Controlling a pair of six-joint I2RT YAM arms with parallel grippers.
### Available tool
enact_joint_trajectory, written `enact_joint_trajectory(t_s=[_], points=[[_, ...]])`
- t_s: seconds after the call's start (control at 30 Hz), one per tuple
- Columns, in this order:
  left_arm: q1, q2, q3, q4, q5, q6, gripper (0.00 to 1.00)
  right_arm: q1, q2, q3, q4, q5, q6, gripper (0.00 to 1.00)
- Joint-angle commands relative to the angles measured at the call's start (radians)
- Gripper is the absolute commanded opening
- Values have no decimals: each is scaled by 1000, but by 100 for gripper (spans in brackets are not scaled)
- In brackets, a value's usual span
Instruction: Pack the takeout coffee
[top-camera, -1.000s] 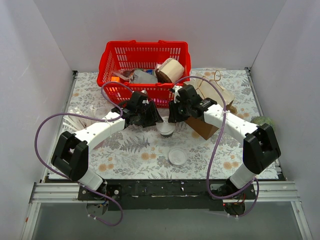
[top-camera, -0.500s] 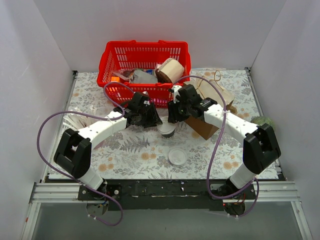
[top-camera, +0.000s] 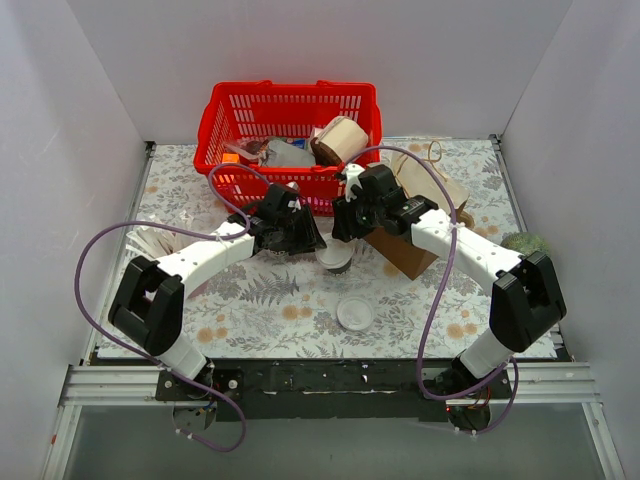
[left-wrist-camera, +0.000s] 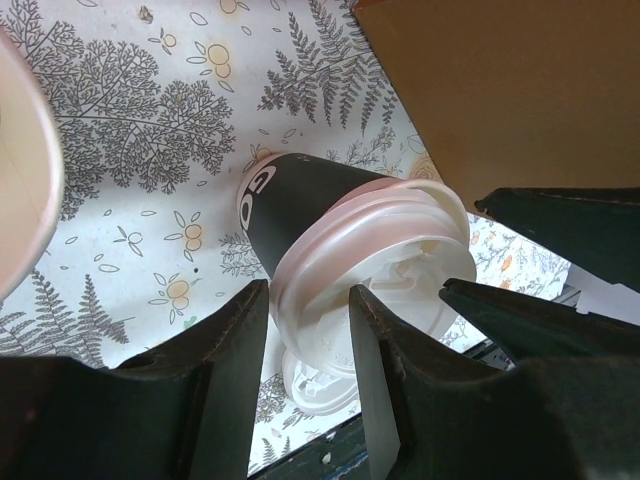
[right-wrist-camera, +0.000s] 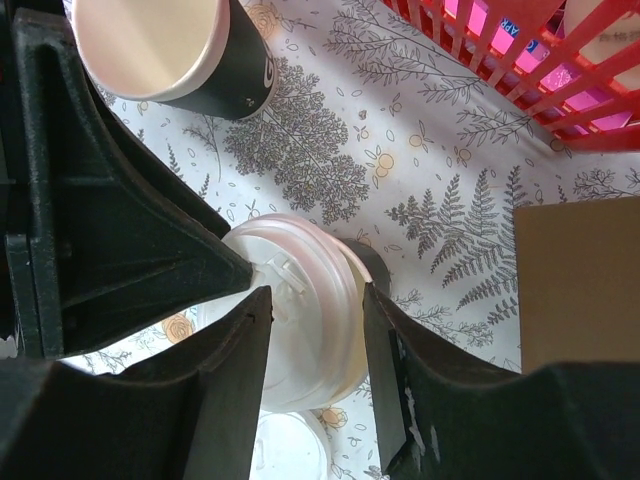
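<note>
Grip by left tool (left-wrist-camera: 308, 295) on the takeout coffee (left-wrist-camera: 300, 200), a small paper cup with a dark brown-black wall and a round white plastic lid. Note both fingers (left-wrist-camera: 235, 380) tight against opposite sides of the lid rim, with the jaws partly closed.

Loose straddle by right tool (right-wrist-camera: 315, 292) over the same lid from the opposite side. See its jaws parted much narrower than the lid, astride only its rim, with a thin gap at one finger in the left wrist view.

In the top view, find the lidded cup between the two tool heads, just in front of the red plastic mesh basket (top-camera: 350, 105) and over the floral-print tabletop (top-camera: 270, 300). Cannot tell whether its base rests on the tabletop or hangs above it.

Just right of the lidded cup, a brown cardboard box (top-camera: 410, 255). Nearer the arm bases and apart from the cup, a loose round white plastic lid (top-camera: 355, 314), flat on the tabletop. Close to the left tool, a matching lidless dark paper cup (right-wrist-camera: 170, 50) with a cream interior, standing on the tabletop apart from the lidded one. Inside the basket, a tan cylindrical item (top-camera: 342, 140) among other goods too cluttered to name.
</note>
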Motion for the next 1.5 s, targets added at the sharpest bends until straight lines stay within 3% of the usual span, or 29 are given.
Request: enact_joint_trajectory(t_s=[0.0, 0.17, 0.63, 0.8, 0.97, 1.23, 1.47], points=[[-3, 1, 33, 12, 18, 21, 37, -4, -12, 14, 6, 3, -21, 48], [-3, -8, 33, 12, 16, 24, 37, -2, -1, 17, 1, 14, -11, 41], [-3, -5, 34, 15, 27, 27, 37, -2, 42, 26, -25, 60, 36, 39], [-3, -6, 33, 16, 26, 25, 37, -2, 34, 21, -16, 26, 61, 19], [-3, -17, 36, 20, 32, 21, 38, -2, -6, 5, -10, 87, 111, 1], [-1, -92, 19, 26, 30, 10, 48, -5, -38, 11, -13, 26, 185, 1], [-1, -129, 5, 20, 7, 7, 54, -23, -78, -28, 1, 74, 234, 1]])
